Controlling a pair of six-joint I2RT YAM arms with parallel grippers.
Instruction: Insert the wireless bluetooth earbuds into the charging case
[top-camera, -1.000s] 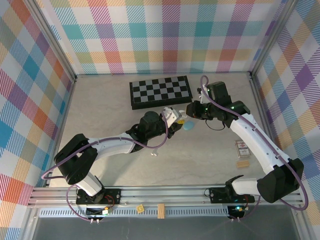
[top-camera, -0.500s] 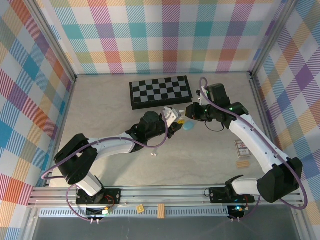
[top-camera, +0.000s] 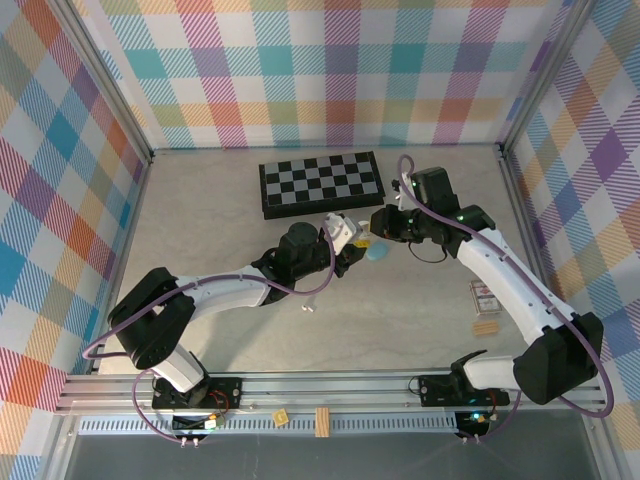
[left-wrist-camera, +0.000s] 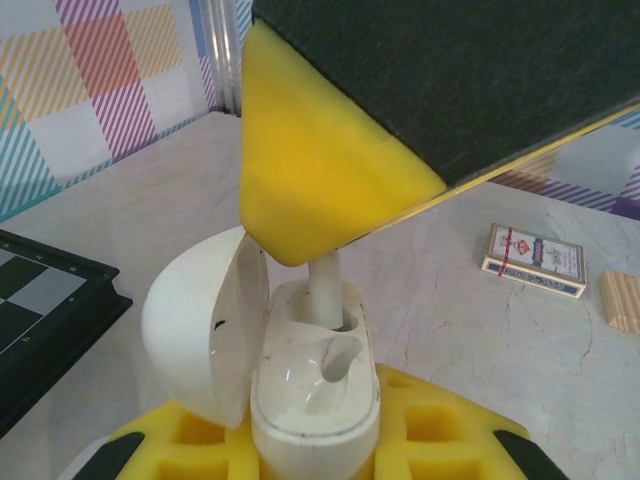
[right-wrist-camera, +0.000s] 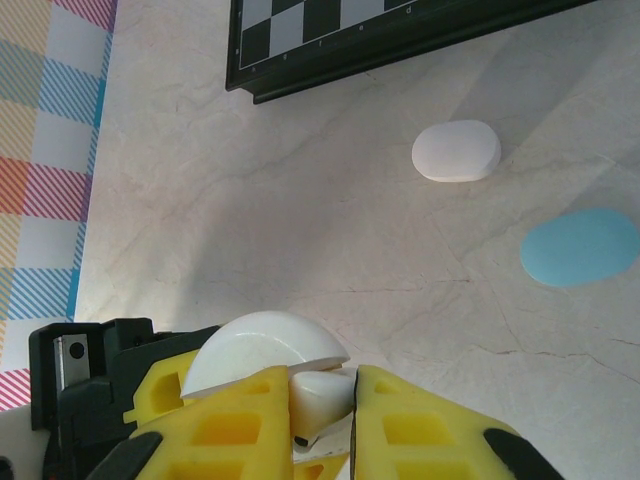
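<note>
While the left pincer (top-camera: 345, 240) clamps the glossy white plastic charging case (left-wrist-camera: 315, 395) between its yellow foam pads, with the hinged lid (left-wrist-camera: 205, 330) swung open, the right pincer (right-wrist-camera: 322, 402) hangs directly above it, closed on a small white stemmed earbud (left-wrist-camera: 325, 288). The earbud's stem reaches down into one socket of the case. Beyond the right pincer, a closed white pebble-shaped case (right-wrist-camera: 456, 151) and a light-blue pebble-shaped case (right-wrist-camera: 580, 247) lie apart on the marbled desk (right-wrist-camera: 300, 200).

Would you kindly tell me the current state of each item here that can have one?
White pebble-shaped charging case, lid open, held in left jaws.
White stemmed earbud, partly in its socket, gripped by right jaws.
Light blue pebble-shaped case, closed, on table.
Second white pebble-shaped case, closed, on table.
Black-and-white folding chessboard, folded shut.
</note>
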